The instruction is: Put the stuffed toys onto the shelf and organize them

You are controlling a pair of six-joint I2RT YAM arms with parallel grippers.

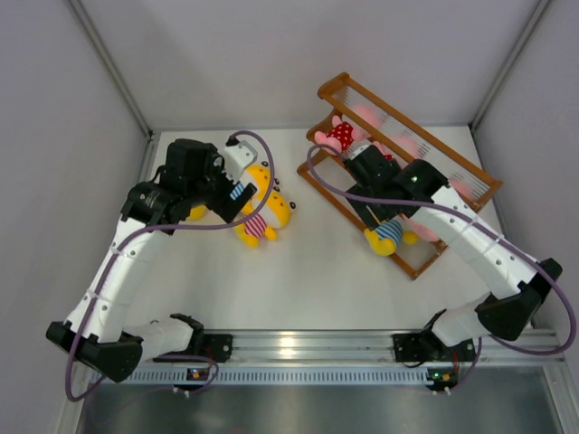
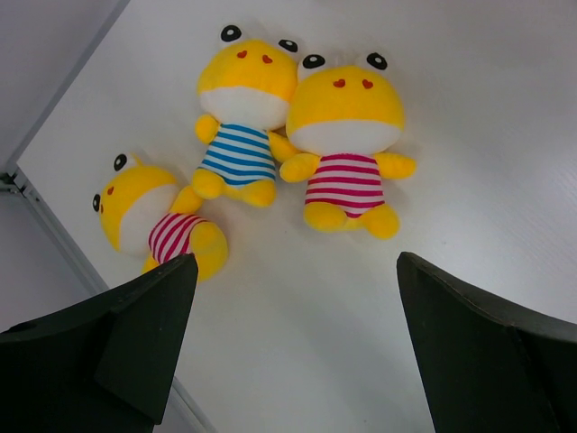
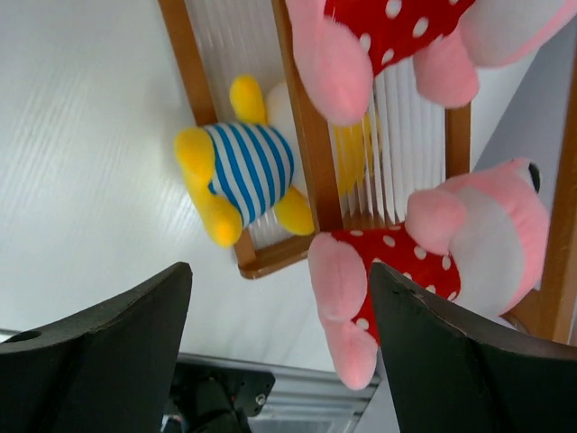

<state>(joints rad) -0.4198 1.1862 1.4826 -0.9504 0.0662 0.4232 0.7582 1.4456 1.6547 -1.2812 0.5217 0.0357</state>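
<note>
Three yellow stuffed toys lie together on the white table: one in a blue-striped shirt (image 2: 239, 135), one in a pink-striped shirt (image 2: 347, 135), and one in a pink-striped shirt further left (image 2: 153, 221). They show in the top view (image 1: 262, 208) too. My left gripper (image 2: 293, 307) (image 1: 233, 201) is open and empty, well above them. The brown shelf (image 1: 457, 163) (image 3: 302, 135) stands at the right. It holds a yellow blue-striped toy (image 3: 243, 167) (image 1: 387, 237) and pink toys in red dotted outfits (image 3: 451, 262) (image 3: 397, 36) (image 1: 339, 136). My right gripper (image 3: 279, 334) (image 1: 378, 201) is open and empty above the shelf.
Grey walls enclose the table on the left, back and right. A metal rail (image 1: 308, 345) with both arm bases runs along the near edge. The table's left edge (image 2: 54, 234) is close to the leftmost yellow toy.
</note>
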